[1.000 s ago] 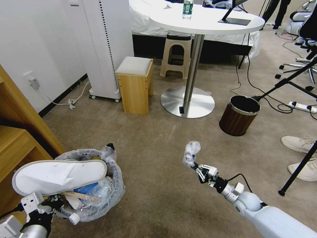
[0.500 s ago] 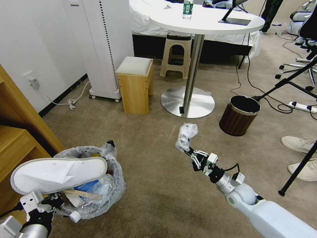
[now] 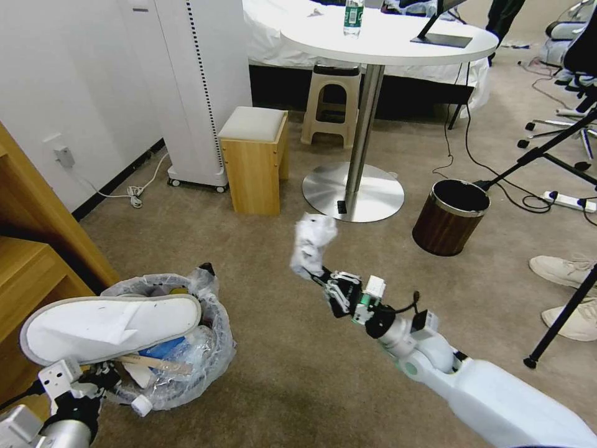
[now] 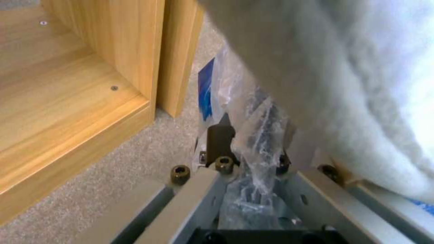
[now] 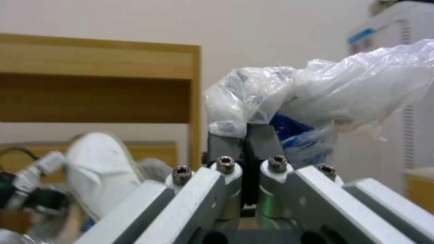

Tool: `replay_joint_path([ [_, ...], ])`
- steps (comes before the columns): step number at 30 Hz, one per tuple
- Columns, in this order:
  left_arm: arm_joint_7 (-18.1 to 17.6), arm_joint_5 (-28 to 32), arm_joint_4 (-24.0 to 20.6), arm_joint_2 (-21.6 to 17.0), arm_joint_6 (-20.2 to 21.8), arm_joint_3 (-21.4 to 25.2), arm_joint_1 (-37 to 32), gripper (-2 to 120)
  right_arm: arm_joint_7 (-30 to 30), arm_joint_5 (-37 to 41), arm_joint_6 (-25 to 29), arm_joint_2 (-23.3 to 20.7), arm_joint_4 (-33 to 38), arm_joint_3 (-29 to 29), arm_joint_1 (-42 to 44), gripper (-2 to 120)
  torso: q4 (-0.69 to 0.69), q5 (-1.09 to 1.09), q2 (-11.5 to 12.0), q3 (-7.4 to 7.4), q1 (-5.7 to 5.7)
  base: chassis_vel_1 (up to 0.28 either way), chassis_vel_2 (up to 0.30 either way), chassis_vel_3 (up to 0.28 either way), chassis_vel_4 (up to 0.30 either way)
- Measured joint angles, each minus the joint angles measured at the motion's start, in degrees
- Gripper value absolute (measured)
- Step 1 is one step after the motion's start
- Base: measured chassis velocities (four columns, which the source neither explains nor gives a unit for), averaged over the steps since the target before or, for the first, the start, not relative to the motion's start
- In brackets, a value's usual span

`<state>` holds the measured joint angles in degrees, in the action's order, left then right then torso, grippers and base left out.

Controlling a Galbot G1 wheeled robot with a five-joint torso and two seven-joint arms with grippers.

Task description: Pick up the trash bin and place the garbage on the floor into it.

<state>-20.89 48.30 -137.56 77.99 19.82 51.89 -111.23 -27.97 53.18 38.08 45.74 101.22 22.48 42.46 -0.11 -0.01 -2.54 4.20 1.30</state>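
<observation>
The right gripper [image 3: 324, 281], pressed together on a crumpled white plastic wad [image 3: 311, 244], holds it above the beige carpet floor [image 3: 292, 379], right of the bag-lined dark round trash bin [image 3: 186, 373] pinched at its near rim by the left gripper [image 3: 106, 381].

Across the three head-view moments the right end effector [image 3: 324, 283] travels up and toward the robot's left, carrying the white wad [image 3: 311, 244] clamped at its tip. The wad, earlier out over open floor [image 3: 292, 386] well apart from the trash bin [image 3: 186, 367], now sits nearer the bin. More of the right arm reaches into the head view than before.
</observation>
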Motion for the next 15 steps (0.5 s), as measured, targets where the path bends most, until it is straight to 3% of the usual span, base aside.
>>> replay_joint_path([
  [8,0.3,-0.5,1.1,0.4,0.1,-0.4,0.6,0,0.8,2.0,-0.4,3.1,-1.2,13.2,-10.3,0,0.00,0.00,0.0,0.00,0.00,0.000,0.000,0.000,0.000],
  [15,0.3,-0.4,1.5,0.4,0.2,-0.4,1.0,0,0.9,2.8,-1.1,5.3,-2.6,19.5,-14.2,0,-0.01,0.00,0.0,0.00,0.00,0.000,0.000,0.000,0.000],
])
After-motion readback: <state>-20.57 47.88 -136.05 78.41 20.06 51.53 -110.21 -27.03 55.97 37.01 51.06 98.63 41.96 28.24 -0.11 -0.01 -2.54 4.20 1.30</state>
